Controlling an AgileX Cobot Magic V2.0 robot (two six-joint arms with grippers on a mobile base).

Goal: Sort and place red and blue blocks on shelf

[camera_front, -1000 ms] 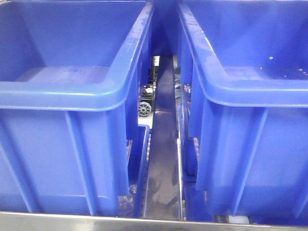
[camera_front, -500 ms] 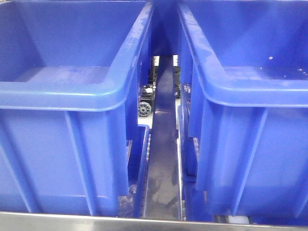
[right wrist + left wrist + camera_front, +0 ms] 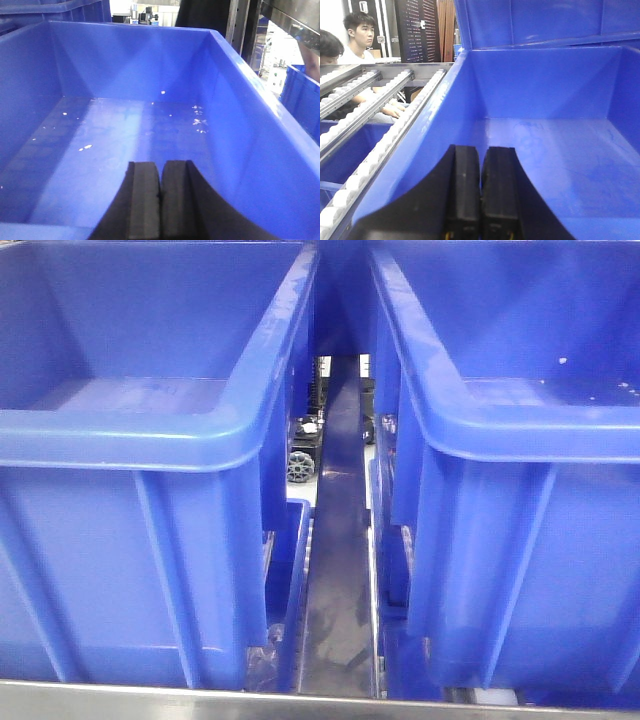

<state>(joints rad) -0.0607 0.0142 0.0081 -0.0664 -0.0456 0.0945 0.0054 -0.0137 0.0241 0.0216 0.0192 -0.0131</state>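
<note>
The red and blue blocks are out of view in every frame. My left gripper is shut with nothing between its black fingers, held over the near edge of a large blue crate. My right gripper is shut and empty too, held over the near edge of another large blue crate. In the front view both crates, left and right, stand side by side on the steel shelf. Neither gripper shows in the front view.
A narrow gap runs between the two crates down to a metal ledge. Roller rails run left of the left crate, with lower blue crates under them. Two people sit behind the rails. White specks dot the right crate's floor.
</note>
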